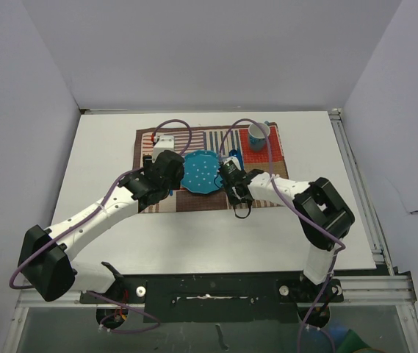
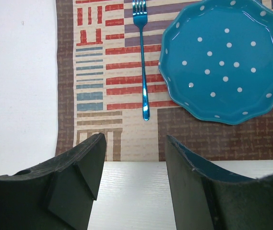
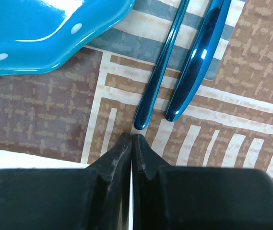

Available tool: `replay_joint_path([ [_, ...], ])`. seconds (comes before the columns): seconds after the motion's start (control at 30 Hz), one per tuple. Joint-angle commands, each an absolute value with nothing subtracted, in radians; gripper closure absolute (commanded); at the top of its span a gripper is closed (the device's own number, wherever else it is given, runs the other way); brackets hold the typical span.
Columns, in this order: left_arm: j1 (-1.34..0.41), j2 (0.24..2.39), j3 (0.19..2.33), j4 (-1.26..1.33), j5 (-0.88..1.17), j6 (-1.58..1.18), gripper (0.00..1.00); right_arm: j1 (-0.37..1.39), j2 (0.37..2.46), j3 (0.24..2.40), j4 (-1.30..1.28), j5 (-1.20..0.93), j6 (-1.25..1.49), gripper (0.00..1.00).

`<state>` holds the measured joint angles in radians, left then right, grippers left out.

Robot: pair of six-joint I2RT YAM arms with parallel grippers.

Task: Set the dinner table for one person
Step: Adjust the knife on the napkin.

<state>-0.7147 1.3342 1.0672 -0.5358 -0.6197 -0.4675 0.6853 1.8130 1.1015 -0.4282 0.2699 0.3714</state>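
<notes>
A blue plate with white dots (image 1: 200,173) lies in the middle of a striped patchwork mat (image 1: 194,141) on the white dinner table (image 1: 106,147). In the left wrist view a blue fork (image 2: 143,62) lies on the mat (image 2: 98,86) left of the plate (image 2: 227,62). In the right wrist view two blue utensil handles (image 3: 174,72) lie side by side right of the plate (image 3: 40,33). A blue cup (image 1: 258,135) stands at the mat's far right corner. My left gripper (image 2: 134,148) is open and empty over the mat's near edge. My right gripper (image 3: 132,139) is shut and empty, just short of the handle ends.
A white box-like part of the left gripper is above the mat. Aluminium rails (image 1: 355,184) run along the table's right and near edges. White walls enclose the table on three sides.
</notes>
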Motion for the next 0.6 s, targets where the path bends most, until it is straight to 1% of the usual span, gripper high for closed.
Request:
replay_joint_path([
  [0.0, -0.718, 1.318, 1.104, -0.528, -0.629, -0.476, 0.47, 0.648, 1.876, 1.114, -0.353, 0.308, 0.355, 1.00],
  [0.57, -0.718, 1.332, 1.097, -0.518, -0.631, -0.475, 0.47, 0.628, 1.881, 1.130, -0.345, 0.329, 0.336, 1.00],
])
